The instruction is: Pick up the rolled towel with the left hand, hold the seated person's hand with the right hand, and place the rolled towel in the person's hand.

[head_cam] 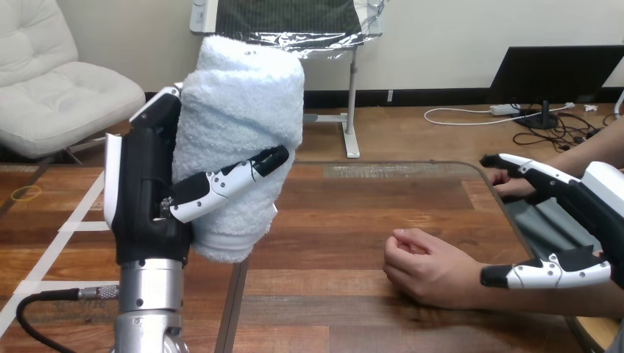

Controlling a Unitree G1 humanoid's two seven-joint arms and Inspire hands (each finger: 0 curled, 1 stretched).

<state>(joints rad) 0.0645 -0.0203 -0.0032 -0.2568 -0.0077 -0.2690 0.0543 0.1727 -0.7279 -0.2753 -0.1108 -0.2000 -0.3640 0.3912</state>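
Left robot hand (147,198), at frame left, clasps the rolled towel (243,110) upright; the person's hand (423,268) lies to its right on the worktop (331,220), forearm below the uncurled right robot hand (597,193).

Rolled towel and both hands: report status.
Left hand shut on rolled towel, raised upright. Right hand open, above the person's forearm, not closed. Person's hand curled on table; nothing in between.

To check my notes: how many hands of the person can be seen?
2. One person's hand rests on the table near the middle; the other person's hand lies farther back at the right, partly behind the robot's right hand.
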